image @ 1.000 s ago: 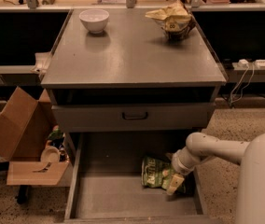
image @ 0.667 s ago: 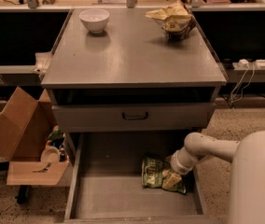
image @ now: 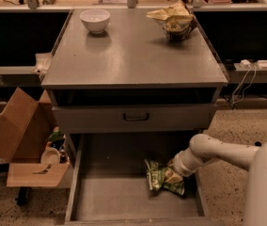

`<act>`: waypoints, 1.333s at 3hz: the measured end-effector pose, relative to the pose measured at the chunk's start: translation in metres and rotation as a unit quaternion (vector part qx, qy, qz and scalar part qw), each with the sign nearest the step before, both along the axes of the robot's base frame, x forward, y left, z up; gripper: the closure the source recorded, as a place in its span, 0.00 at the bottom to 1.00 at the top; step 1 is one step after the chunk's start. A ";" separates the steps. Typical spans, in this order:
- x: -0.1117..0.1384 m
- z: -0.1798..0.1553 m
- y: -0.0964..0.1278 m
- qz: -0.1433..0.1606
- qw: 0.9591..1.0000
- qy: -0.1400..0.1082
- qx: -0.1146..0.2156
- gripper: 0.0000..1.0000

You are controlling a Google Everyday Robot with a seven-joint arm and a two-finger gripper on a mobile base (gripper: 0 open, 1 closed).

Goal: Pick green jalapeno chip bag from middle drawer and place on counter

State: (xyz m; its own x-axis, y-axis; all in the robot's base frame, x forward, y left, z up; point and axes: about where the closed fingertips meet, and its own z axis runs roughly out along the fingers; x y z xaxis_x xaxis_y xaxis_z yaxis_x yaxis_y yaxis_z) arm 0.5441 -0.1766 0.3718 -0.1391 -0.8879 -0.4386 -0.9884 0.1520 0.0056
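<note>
"Under the desk (image: pixel 133 55), what lies there?"

"The middle drawer (image: pixel 110 197), pulled out below the desk's front edge, with a flat grey floor and low side walls. The green jalapeno chip bag (image: pixel 159 177) lies crumpled on that floor, toward the desk's right side. My gripper (image: pixel 175 172) is down in the drawer at the bag's right edge, touching it. My pale arm (image: pixel 223 152) reaches in from the right of the desk. Whether my jaws are spread or pinching the bag, I cannot tell; the bag and my wrist cover them."

"And the desk top itself?"

"Flat grey metal, dully lit, with thin raised rims along its sides. A white bowl (image: pixel 95 20) stands near its back left corner, a yellow-tan bag (image: pixel 175 19) near its back right. Just beneath the top is a dark gap, then a drawer front (image: pixel 86 119) with a black handle (image: pixel 136 117)."

"The room around it?"

"Behind the desk runs a long pale worktop (image: pixel 105 1). Left of the desk an open cardboard box (image: pixel 18 128) leans over the speckled floor (image: pixel 246 121). To the desk's right a power strip (image: pixel 265 64) sits on a low ledge, cords hanging."
</note>
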 end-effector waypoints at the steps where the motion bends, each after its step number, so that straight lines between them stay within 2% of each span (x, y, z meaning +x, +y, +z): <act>1: -0.007 0.051 0.006 0.007 0.998 -0.040 0.053 0.95; 2: -0.017 0.116 0.007 0.023 0.988 -0.083 0.126 1.00; 3: -0.030 0.122 0.003 0.035 0.986 -0.086 0.141 1.00; 4: -0.030 0.122 0.003 0.035 0.986 -0.086 0.141 1.00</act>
